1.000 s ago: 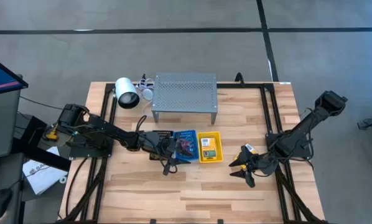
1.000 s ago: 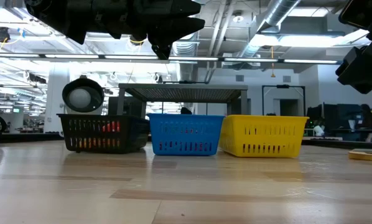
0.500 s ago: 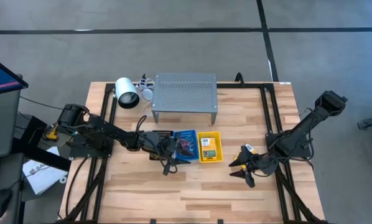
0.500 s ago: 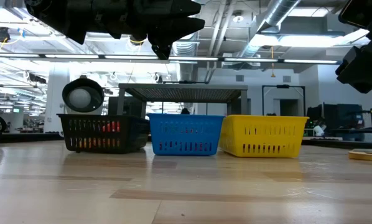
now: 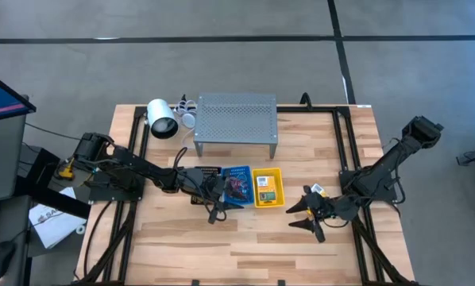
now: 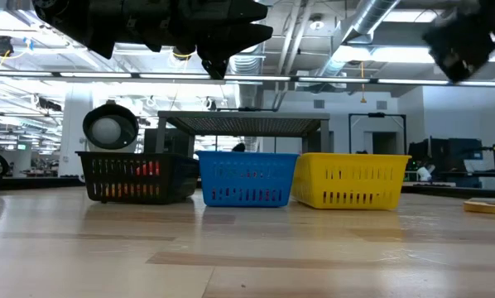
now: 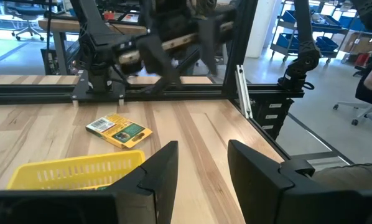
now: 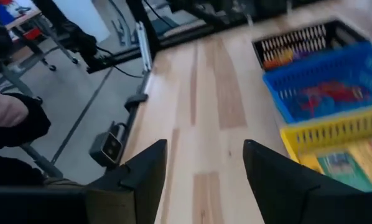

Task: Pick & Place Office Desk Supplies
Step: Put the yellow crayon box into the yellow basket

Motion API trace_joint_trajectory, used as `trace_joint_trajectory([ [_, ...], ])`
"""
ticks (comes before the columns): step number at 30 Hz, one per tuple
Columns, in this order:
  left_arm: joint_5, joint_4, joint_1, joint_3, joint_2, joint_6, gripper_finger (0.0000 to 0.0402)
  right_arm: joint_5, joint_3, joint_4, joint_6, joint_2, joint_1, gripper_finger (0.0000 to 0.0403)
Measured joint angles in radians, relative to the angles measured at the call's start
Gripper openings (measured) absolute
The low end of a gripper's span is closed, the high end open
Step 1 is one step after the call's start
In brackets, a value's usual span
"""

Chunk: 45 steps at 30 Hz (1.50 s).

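Note:
Three small baskets stand in a row mid-table: black, blue with red and purple rubber bands, and yellow with a crayon box lying in it. Another yellow-and-green crayon box lies flat on the wood right of the yellow basket, also seen in the high view. My left gripper hovers open and empty above the blue basket. My right gripper hovers open and empty right of the yellow basket, near the loose box; its fingers point toward the table's left.
A grey perforated shelf stands behind the baskets, with a white cylinder to its left. Bare wood spans the table's near half. A black frame rail runs along the right side. A person's hand shows beyond the table.
My right gripper has shifted a little toward the table's left, closer to the yellow basket, still open. The baskets, the crayon boxes and my left arm have stayed where they were.

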Motion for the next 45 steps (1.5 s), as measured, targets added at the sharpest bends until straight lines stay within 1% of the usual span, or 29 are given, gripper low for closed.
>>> trace_joint_trajectory([
  [3,0.0,0.0,0.0,0.0,0.0,0.0,0.0136,-0.011,0.071,-0.043,-0.056,0.036,0.003,0.0207],
  [5,0.0,0.0,0.0,0.0,0.0,0.0,0.0136,-0.013,0.13,-0.161,-0.055,0.068,0.003,0.0207],
  [9,0.0,-0.001,0.0,0.0,0.0,0.0,0.0136,-0.013,0.25,-0.454,0.056,0.161,-0.001,0.0207],
  [12,0.0,-0.001,0.0,0.0,0.0,0.0,0.0136,-0.024,0.316,-0.615,0.142,0.232,0.002,0.0207],
  [21,0.0,-0.002,0.0,0.0,0.0,0.029,0.0136,-0.063,0.476,-0.841,0.326,0.399,0.003,0.0207],
  [27,0.0,-0.006,0.0,0.0,0.0,0.031,0.0136,-0.08,0.573,-1.016,0.504,0.505,0.015,0.0207],
  [31,0.0,-0.015,0.0,0.0,0.0,0.031,0.0136,-0.111,0.646,-1.117,0.61,0.589,0.016,0.0207],
  [36,0.0,-0.059,0.0,0.0,0.0,0.027,0.0136,-0.134,0.767,-1.32,0.716,0.722,0.005,0.0207],
  [40,0.0,-0.094,-0.01,0.0,0.0,0.02,0.0136,-0.177,0.873,-1.489,0.763,0.825,-0.018,0.0207],
  [45,0.0,-0.109,-0.04,0.0,0.0,0.017,0.0136,-0.201,0.98,-1.576,0.757,0.92,-0.044,0.0207],
])
